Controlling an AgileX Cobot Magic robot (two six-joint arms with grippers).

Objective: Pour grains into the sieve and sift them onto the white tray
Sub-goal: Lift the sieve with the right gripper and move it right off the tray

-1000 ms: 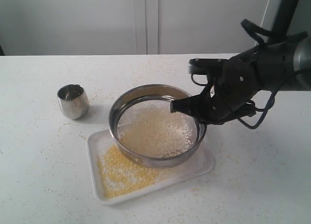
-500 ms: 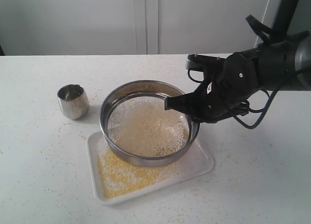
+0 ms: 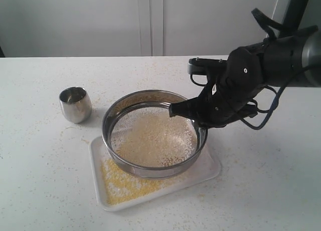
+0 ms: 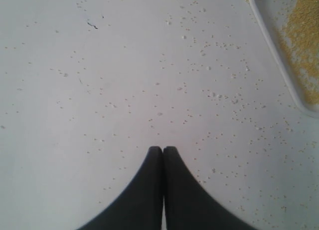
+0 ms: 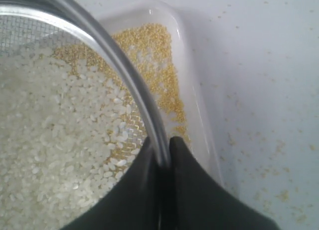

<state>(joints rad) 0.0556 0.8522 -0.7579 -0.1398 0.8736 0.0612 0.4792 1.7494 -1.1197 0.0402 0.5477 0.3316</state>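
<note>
Right end effector point(image 3: 174, 109) was clamped on the rim of the wide round stainless-steel sieve point(image 3: 145, 171), holding it over the flat rectangular white plastic tray point(image 3: 208, 170) on the white counter point(image 3: 40, 166). Pale whitish grains point(image 3: 153, 138) sat on the mesh, and yellow meal point(image 3: 120, 180) lay in the tray. Left end effector point(image 4: 163, 151) was pinched closed on nothing, above the counter near the tray's edge.

The sieve point(image 3: 145, 170) sits over the white tray point(image 3: 208, 169) — cup point(image 3: 75, 104) to its left.
</note>
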